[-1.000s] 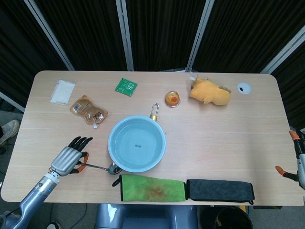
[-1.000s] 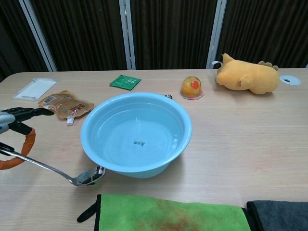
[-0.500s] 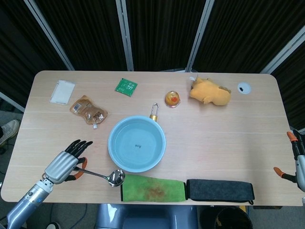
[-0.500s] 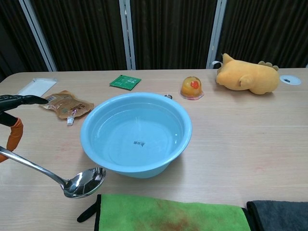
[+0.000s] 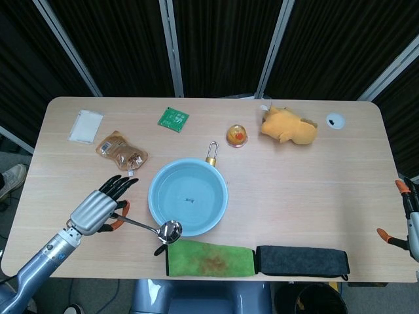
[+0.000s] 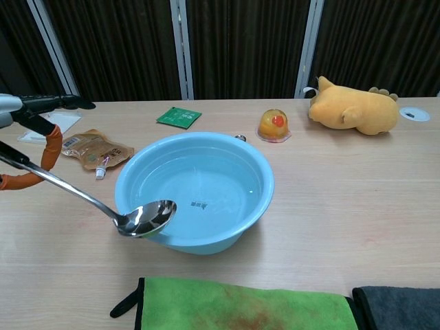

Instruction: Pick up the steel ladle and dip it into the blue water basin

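Pale wood table (image 5: pixel 294 190) against dark curtain panels with metal uprights. Left hand (image 5: pixel 98 209) raised near the table's front-left, gripping the handle of the steel ladle (image 5: pixel 154 227); ladle off the table, bowl up, at the front-left rim of the blue water basin (image 5: pixel 188 196), not in the water. Clear water inside the basin, small dark mark at its bottom. Green towel (image 5: pixel 209 258) and dark grey cloth (image 5: pixel 302 260) end to end along the front edge. Right hand (image 5: pixel 407 219) at the far right frame edge, mostly cropped; state impossible to tell.
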Robot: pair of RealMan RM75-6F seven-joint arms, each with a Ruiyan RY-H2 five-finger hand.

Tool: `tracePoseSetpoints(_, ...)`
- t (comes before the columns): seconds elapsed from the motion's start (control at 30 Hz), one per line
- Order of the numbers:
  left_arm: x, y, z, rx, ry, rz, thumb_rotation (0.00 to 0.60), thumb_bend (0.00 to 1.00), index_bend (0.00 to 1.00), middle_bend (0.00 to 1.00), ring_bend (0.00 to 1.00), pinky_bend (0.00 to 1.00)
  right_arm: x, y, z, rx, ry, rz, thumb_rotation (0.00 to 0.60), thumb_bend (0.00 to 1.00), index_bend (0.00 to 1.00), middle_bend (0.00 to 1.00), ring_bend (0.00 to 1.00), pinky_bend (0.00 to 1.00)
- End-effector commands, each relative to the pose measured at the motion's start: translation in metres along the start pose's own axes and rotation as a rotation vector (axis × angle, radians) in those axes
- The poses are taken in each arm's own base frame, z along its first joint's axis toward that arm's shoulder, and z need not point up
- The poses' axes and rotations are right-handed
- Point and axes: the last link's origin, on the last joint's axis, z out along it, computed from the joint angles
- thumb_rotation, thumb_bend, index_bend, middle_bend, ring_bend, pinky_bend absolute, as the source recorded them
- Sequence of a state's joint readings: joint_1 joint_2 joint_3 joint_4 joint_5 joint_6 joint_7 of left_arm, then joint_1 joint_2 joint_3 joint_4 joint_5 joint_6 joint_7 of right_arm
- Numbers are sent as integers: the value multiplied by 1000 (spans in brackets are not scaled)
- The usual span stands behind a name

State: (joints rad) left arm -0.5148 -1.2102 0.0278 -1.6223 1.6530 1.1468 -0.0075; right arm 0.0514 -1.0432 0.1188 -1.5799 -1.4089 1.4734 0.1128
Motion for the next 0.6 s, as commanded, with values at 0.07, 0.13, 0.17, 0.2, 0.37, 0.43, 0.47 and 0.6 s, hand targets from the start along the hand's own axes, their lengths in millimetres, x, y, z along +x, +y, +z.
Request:
tracePoseSetpoints(0.07, 6, -9, 27, 27, -9, -2, 600, 663, 748, 0, 0, 0, -1, -1, 1, -1, -7, -4, 600, 0, 0, 0, 0, 0)
tracePoseSetpoints(0.13, 5, -10, 34, 29, -11, -12, 600, 664, 748, 0, 0, 0, -1, 0, 2, -4, -8, -6, 600, 0, 0, 0, 0, 0)
tracePoseSetpoints(0.17, 3, -11, 38, 31, -15, -27, 600, 663, 748, 0, 0, 0, -2, 0, 3, -5, -9, -7, 600, 0, 0, 0, 0, 0)
tracePoseSetpoints(0.2, 0, -10, 44, 33, -26, -54, 600, 663, 749, 0, 0, 0, -2, 0, 3, -8, -9, -7, 600, 0, 0, 0, 0, 0)
tracePoseSetpoints(0.37, -12, -5, 75, 15, -46, -99, 600, 665, 752, 0, 0, 0, -4, 0, 5, -10, -19, -7, 600, 0, 0, 0, 0, 0)
tracePoseSetpoints(0.43, -18, 0, 84, 2, -56, -119, 600, 664, 752, 0, 0, 0, -5, 0, 6, -9, -24, -7, 600, 0, 0, 0, 0, 0)
tracePoseSetpoints(0.47, -20, 2, 88, -2, -64, -130, 600, 664, 753, 0, 0, 0, -5, 0, 6, -9, -24, -7, 600, 0, 0, 0, 0, 0)
tracePoseSetpoints(0.6, -25, 3, 97, -4, -80, -139, 600, 659, 754, 0, 0, 0, -4, 0, 5, -9, -25, -6, 600, 0, 0, 0, 0, 0)
